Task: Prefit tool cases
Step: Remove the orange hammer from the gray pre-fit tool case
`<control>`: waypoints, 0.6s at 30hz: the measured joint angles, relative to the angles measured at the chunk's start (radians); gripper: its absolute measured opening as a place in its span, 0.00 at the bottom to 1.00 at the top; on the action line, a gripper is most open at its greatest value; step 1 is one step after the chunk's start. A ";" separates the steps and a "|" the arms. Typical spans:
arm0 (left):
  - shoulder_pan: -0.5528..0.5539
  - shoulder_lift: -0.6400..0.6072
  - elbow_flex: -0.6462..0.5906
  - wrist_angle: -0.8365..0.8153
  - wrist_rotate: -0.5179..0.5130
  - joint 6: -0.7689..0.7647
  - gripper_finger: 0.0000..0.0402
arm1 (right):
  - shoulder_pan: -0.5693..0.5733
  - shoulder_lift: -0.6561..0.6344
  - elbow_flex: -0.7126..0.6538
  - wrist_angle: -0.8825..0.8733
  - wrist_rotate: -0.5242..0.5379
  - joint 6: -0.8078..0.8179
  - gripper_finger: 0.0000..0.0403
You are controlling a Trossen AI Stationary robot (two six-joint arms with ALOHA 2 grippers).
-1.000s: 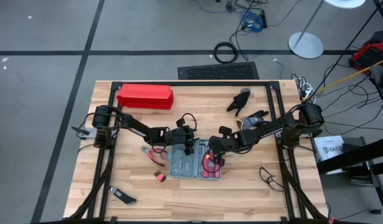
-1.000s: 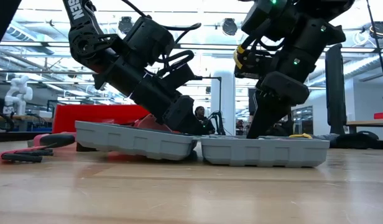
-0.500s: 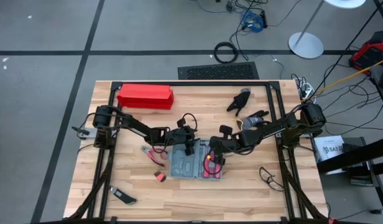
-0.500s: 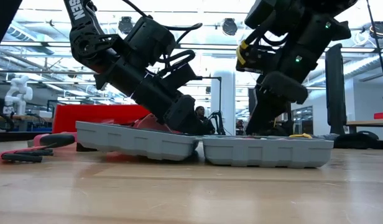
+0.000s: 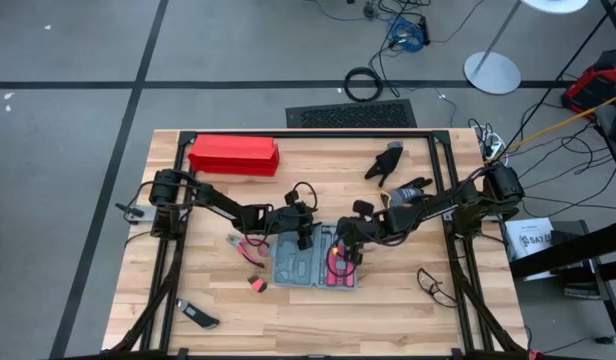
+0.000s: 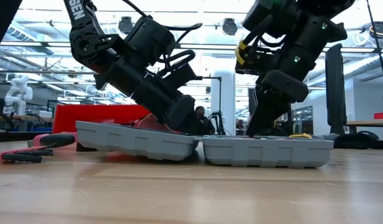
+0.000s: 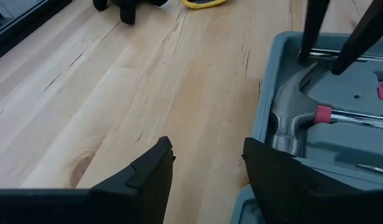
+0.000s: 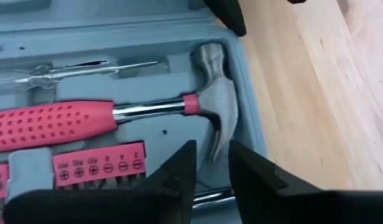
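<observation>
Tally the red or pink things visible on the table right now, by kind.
Red box: 1
Pink-handled hammer in the tool case: 1
Pink bit holder: 1
Small red item lying to the left of the case: 1
Pink-handled pliers: 1
Total: 5

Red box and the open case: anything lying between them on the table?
In the high view only the left arm crosses that stretch between the red box and the case; otherwise it is bare wood.
</observation>
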 joint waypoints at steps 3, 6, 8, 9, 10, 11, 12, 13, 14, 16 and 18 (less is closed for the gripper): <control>0.000 0.000 0.000 0.000 0.000 0.000 0.50 | -0.007 0.000 0.000 -0.026 -0.001 0.000 0.24; 0.000 0.000 0.000 0.000 0.000 0.000 0.50 | -0.013 0.004 0.000 -0.045 -0.003 -0.003 0.24; 0.000 0.000 0.000 0.000 0.000 0.000 0.50 | -0.019 0.015 0.001 -0.044 -0.005 -0.011 0.24; 0.000 0.000 0.000 0.000 0.000 0.000 0.50 | -0.022 0.021 0.001 -0.042 -0.005 -0.017 0.24; 0.000 0.000 0.000 0.000 0.001 0.000 0.50 | -0.025 0.027 0.001 -0.040 -0.007 -0.022 0.24; 0.000 0.000 -0.001 0.000 0.003 0.000 0.50 | -0.028 0.031 0.001 -0.037 -0.008 -0.025 0.24; 0.000 0.000 -0.001 0.000 0.004 0.000 0.50 | -0.031 0.033 0.001 -0.035 -0.008 -0.027 0.24; 0.000 0.000 -0.001 0.000 0.004 0.000 0.50 | -0.036 0.035 0.001 -0.033 -0.008 -0.028 0.24; 0.000 0.000 -0.001 -0.001 0.004 0.001 0.50 | -0.039 0.035 0.001 -0.031 -0.009 -0.029 0.24; 0.000 0.000 -0.001 -0.001 0.004 0.001 0.50 | -0.045 0.036 0.001 -0.021 -0.010 -0.038 0.24; 0.000 0.000 -0.002 -0.004 0.004 0.001 0.50 | -0.050 0.037 0.000 -0.002 -0.009 -0.058 0.24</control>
